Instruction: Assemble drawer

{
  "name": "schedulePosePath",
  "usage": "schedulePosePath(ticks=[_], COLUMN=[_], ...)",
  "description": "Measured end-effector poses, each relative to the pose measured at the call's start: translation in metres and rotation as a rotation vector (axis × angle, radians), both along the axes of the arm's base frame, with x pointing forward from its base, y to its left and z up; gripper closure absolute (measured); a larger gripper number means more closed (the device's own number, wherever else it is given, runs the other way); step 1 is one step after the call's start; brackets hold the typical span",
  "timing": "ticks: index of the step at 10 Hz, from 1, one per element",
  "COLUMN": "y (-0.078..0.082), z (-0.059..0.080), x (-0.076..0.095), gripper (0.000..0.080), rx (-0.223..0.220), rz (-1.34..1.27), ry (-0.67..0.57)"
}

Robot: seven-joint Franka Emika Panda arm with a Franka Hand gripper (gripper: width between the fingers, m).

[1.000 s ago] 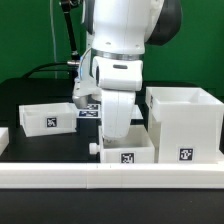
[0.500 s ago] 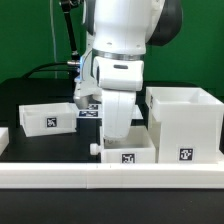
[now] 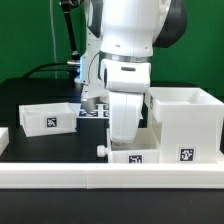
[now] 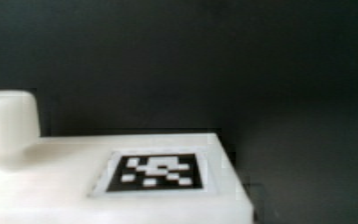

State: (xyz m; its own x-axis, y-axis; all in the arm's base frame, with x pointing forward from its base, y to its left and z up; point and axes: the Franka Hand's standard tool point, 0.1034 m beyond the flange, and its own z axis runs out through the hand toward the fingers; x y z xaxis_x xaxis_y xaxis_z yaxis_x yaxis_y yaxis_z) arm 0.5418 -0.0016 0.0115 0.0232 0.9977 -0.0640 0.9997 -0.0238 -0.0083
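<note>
A small white drawer tray (image 3: 135, 157) with a knob (image 3: 101, 150) and a front tag sits at the front middle, just to the exterior view's left of the large cube-shaped housing (image 3: 185, 125). My gripper (image 3: 128, 143) reaches down into this tray; its fingers are hidden by the tray's walls. In the wrist view the tray's tagged face (image 4: 87, 190) and its knob (image 4: 7, 122) fill the near field, blurred, and no fingertip shows. A second tray (image 3: 45, 117) stands at the exterior view's left.
The long white rail-like border (image 3: 110, 178) runs along the front. The marker board (image 3: 92, 112) lies behind the arm. A small white part (image 3: 3, 138) shows at the exterior view's far left edge.
My gripper and the small tray have moved together toward the exterior view's right, closer to the housing. The housing has shifted very slightly to the right, and the left tray has not moved.
</note>
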Motion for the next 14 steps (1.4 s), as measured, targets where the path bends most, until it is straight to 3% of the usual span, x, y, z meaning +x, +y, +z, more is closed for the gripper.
schedulePosePath(ticks=[4, 8, 11, 12, 13, 14], y=[-0.003, 0.008, 0.008, 0.007, 0.007, 0.007], z=[0.0, 0.0, 0.0, 0.0, 0.0, 0.005], x=[0.0, 0.005, 0.005, 0.005, 0.005, 0.007], gripper=[0.0757, 0.0757, 0.0757, 0.0663, 0.0476, 0.0476], rx=[0.0, -0.015, -0.016, -0.016, -0.016, -0.016], rz=[-0.003, 0.012, 0.007, 0.006, 0.006, -0.006], ry=[-0.005, -0.009, -0.01, -0.009, -0.009, -0.014])
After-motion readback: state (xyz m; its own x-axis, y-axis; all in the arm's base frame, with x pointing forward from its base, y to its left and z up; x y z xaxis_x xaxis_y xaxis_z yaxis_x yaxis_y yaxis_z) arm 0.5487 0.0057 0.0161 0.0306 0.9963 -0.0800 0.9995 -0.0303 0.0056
